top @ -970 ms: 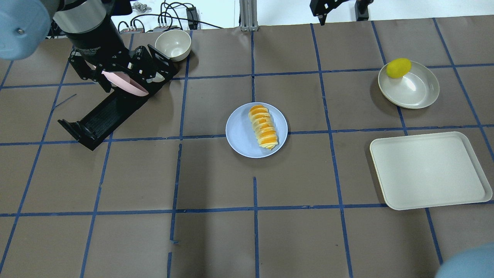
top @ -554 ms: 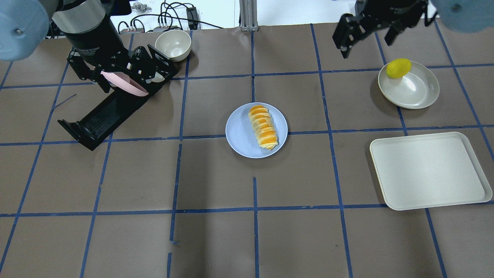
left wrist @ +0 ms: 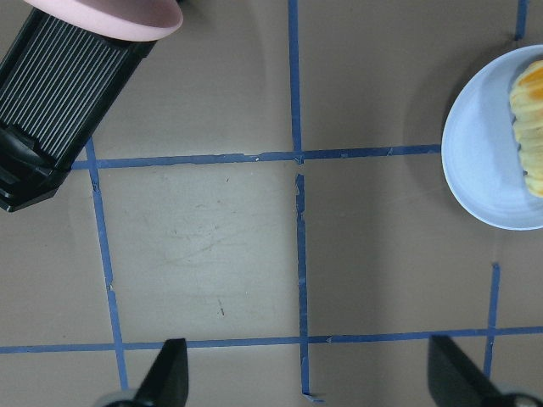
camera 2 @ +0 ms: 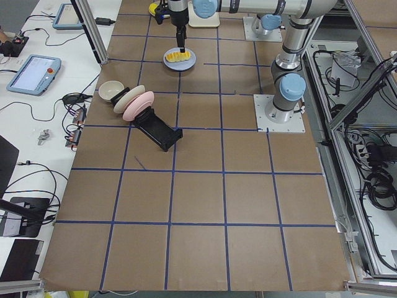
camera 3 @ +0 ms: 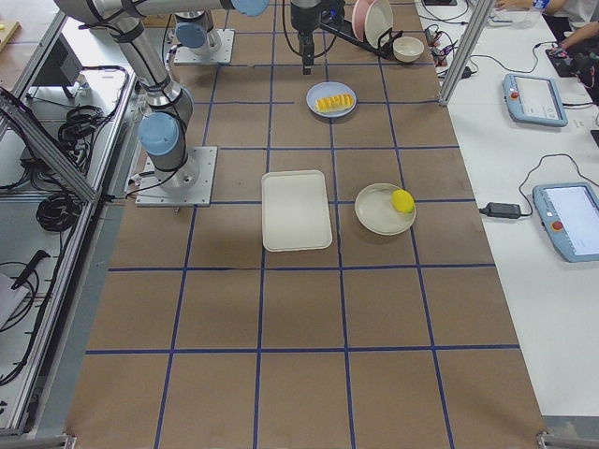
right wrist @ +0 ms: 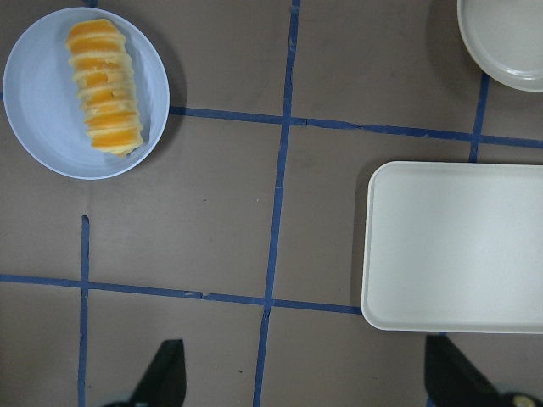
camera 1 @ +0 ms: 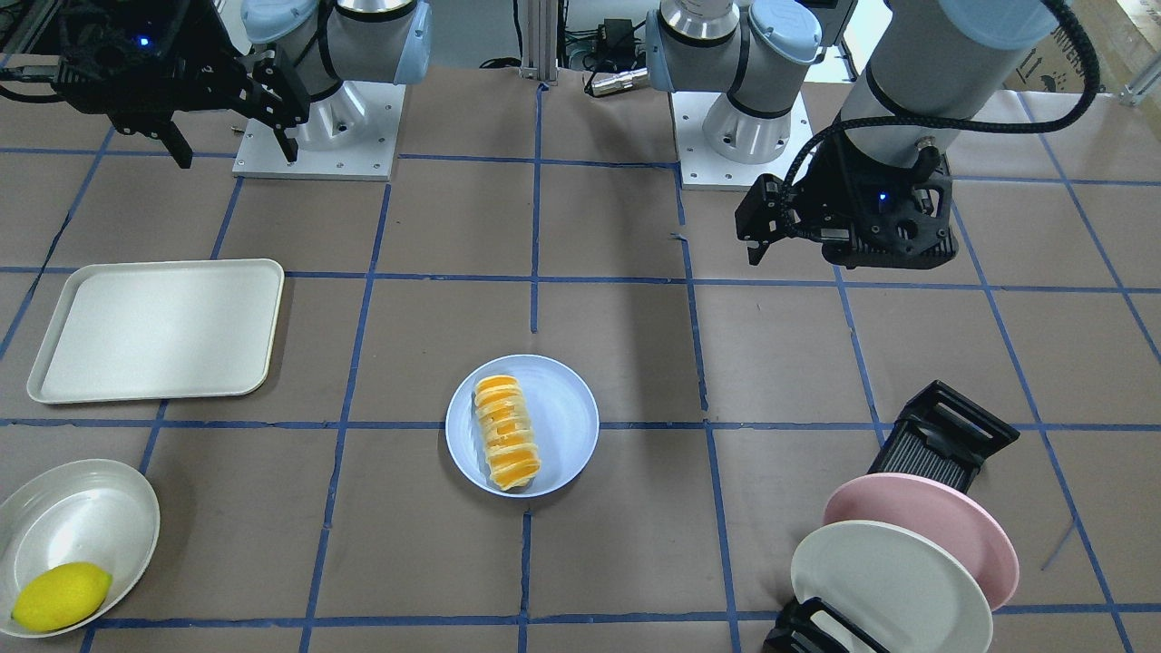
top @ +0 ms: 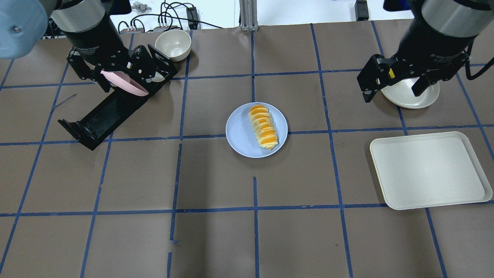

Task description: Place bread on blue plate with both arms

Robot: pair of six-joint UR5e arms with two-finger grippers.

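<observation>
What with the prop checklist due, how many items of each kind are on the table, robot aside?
Plates: 3 (blue plate, pink plate, cream-white plate)
Bowls: 2 (small bowl, shallow bowl)
Tray: 1
Bread: 1
Lemon: 1
Plate rack: 1
Total: 9

Surface (top: 216, 239): brown sheet, gridded with blue tape (top: 254, 193). Blue plate (top: 241, 139) near centre, sitting across a tape line. Cream tray (top: 428, 170) on the robot's right side. Shallow cream dish (camera 1: 82, 508) farther out from the robot, apart from the tray. Black rack (top: 100, 119) on the robot's left, lying aslant. Cream bowl (top: 173, 44) near the rack's far end. White base plates (camera 1: 381, 159) at the robot's edge.
</observation>
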